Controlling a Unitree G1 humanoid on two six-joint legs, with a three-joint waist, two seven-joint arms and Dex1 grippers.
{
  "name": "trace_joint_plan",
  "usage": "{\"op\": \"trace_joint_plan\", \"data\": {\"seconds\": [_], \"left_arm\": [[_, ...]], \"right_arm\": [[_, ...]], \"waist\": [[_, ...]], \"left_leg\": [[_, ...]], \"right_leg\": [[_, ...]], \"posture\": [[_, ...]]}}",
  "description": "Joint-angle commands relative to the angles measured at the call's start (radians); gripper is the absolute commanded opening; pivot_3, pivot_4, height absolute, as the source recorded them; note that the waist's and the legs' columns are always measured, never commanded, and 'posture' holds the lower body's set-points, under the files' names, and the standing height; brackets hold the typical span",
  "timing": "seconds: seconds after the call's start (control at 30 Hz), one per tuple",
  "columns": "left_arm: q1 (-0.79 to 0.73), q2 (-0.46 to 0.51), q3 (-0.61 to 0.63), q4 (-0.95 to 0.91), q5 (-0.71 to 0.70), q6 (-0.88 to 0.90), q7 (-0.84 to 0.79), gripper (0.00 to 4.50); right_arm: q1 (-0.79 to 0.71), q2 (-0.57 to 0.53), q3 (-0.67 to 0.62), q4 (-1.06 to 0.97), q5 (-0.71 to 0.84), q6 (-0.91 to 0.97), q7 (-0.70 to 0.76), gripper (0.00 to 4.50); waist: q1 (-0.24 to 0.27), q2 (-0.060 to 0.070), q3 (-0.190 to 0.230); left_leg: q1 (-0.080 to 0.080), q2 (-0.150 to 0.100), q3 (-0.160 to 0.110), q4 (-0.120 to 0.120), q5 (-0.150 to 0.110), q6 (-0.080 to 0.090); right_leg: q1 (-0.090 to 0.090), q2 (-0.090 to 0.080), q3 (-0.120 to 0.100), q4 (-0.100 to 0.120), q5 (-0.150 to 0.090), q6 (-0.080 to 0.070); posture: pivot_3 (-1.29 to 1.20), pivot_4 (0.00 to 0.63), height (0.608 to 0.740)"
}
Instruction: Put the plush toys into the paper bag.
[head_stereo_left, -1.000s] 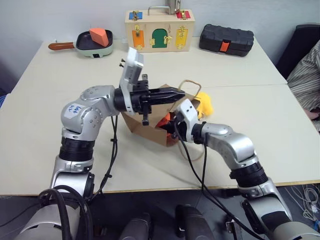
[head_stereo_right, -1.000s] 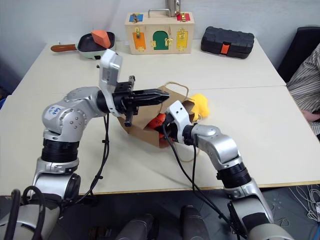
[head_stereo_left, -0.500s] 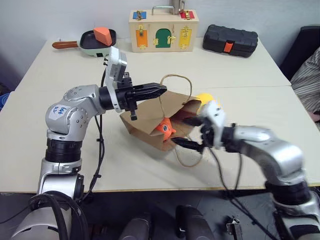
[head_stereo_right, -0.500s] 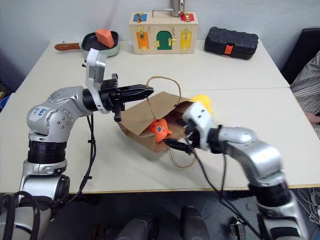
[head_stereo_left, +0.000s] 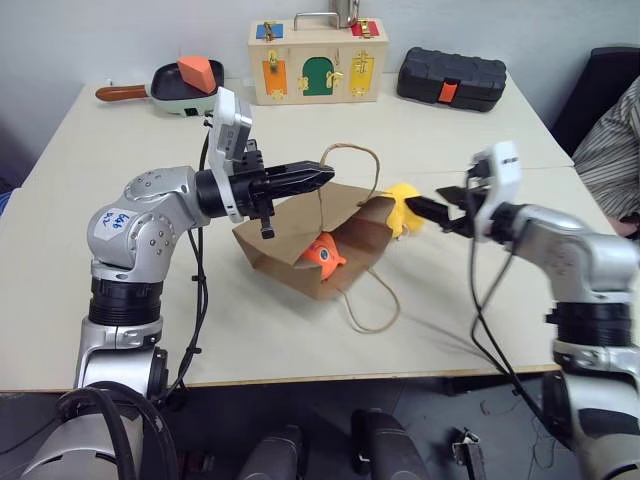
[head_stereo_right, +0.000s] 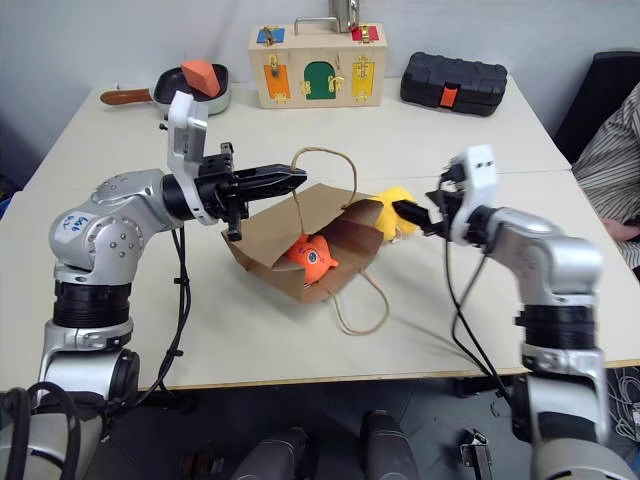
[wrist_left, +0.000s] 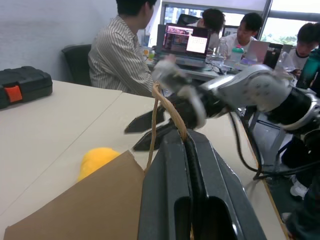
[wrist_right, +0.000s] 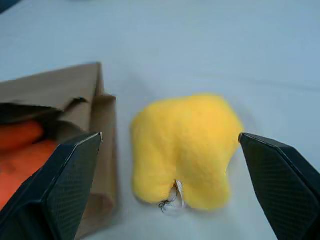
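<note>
We see a pale table (head_stereo_left: 120, 260) in an office. Two plush toys: the orange toy (head_stereo_left: 324, 254) in the paper bag (head_stereo_left: 290, 245), the yellow toy (head_stereo_left: 404, 208) beside it. Left gripper (head_stereo_left: 325, 177) pinches one handle (head_stereo_left: 345, 155); right gripper (head_stereo_left: 425, 209) is spread.

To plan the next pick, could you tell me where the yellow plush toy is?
The yellow plush toy lies on the table just outside the paper bag mouth, on its right.

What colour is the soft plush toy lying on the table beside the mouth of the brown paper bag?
Plain yellow plush toy; the right wrist view shows it best.
</note>
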Motion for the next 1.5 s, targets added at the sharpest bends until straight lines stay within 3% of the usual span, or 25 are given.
{"op": "trace_joint_plan", "data": {"seconds": [0.03, 0.13, 0.23, 0.43, 0.63, 0.87, 1.0, 1.3, 1.5], "left_arm": [[-0.02, 0.003, 0.011, -0.032, -0.013, -0.012, -0.004, 0.0], [-0.015, 0.006, 0.012, -0.039, -0.015, -0.009, -0.006, 0.0], [-0.019, 0.006, 0.009, -0.034, -0.012, -0.009, -0.008, 0.0], [-0.031, -0.007, 0.004, -0.021, -0.009, -0.016, -0.01, 0.0], [-0.036, -0.014, -0.003, -0.014, -0.009, -0.015, -0.013, 0.0], [-0.053, -0.021, -0.005, 0.002, -0.008, -0.018, -0.019, 0.0], [-0.055, -0.029, -0.008, -0.002, -0.011, -0.016, -0.02, 0.0], [-0.065, -0.035, -0.016, -0.016, -0.025, 0.002, -0.041, 0.0], [-0.047, -0.032, -0.015, -0.044, -0.035, 0.02, -0.04, 0.0]], "right_arm": [[-0.094, 0.063, 0.01, 0.185, -0.069, -0.111, -0.025, 4.47], [-0.128, 0.119, 0.028, 0.288, -0.109, -0.158, -0.025, 4.47], [-0.132, 0.16, 0.049, 0.342, -0.146, -0.177, -0.02, 3.88], [-0.082, 0.15, 0.047, 0.265, -0.16, -0.184, 0.01, 1.9], [0.062, 0.018, -0.068, -0.06, -0.078, -0.117, 0.044, 0.17], [0.285, -0.116, -0.2, -0.565, 0.209, 0.119, 0.149, 0.07], [0.363, -0.108, -0.099, -0.751, 0.272, 0.188, 0.132, 0.07], [0.206, 0.076, 0.171, -0.557, 0.084, 0.098, 0.0, 0.07], [0.053, 0.272, 0.034, -0.309, 0.131, 0.113, -0.112, 0.07]], "waist": [[-0.002, 0.0, 0.0], [-0.002, 0.0, 0.0], [-0.008, 0.0, 0.0], [-0.023, 0.0, 0.0], [-0.01, 0.0, 0.0], [0.002, 0.0, 0.0], [0.005, 0.0, 0.0], [0.006, 0.0, 0.0], [0.003, 0.0, 0.0]], "left_leg": [[0.0, 0.0, 0.0, 0.0, 0.0, 0.0], [0.0, 0.0, -0.002, 0.0, 0.0, 0.0], [0.0, 0.0, -0.002, 0.0, 0.0, 0.0], [0.0, 0.0, -0.003, 0.001, 0.0, 0.0], [-0.001, -0.001, -0.006, 0.002, 0.0, 0.0], [-0.001, -0.001, -0.006, 0.0, 0.0, 0.0], [0.0, -0.001, -0.005, 0.001, 0.0, -0.001], [0.0, -0.002, -0.004, 0.002, 0.0, -0.001], [0.0, -0.002, -0.005, 0.001, 0.0, -0.001]], "right_leg": [[0.0, 0.0, 0.0, 0.001, 0.0, 0.0], [-0.001, 0.0, -0.002, 0.002, 0.0, 0.0], [0.0, 0.0, -0.003, 0.002, 0.0, 0.0], [0.0, 0.0, -0.003, 0.003, 0.0, 0.0], [0.0, -0.001, -0.004, 0.004, 0.0, 0.0], [-0.001, 0.0, -0.003, 0.001, 0.0, 0.0], [-0.001, 0.0, -0.001, 0.001, 0.0, 0.0], [-0.002, 0.0, 0.0, 0.002, 0.0, 0.0], [-0.002, 0.0, -0.001, 0.003, 0.0, 0.0]], "posture": [[0.0, 0.15, 0.74], [0.0, 0.15, 0.74], [0.0, 0.15, 0.74], [0.0, 0.15, 0.74], [0.0, 0.15, 0.74], [0.0, 0.15, 0.74], [0.0, 0.15, 0.74], [0.0, 0.15, 0.74], [0.0, 0.15, 0.74]]}}
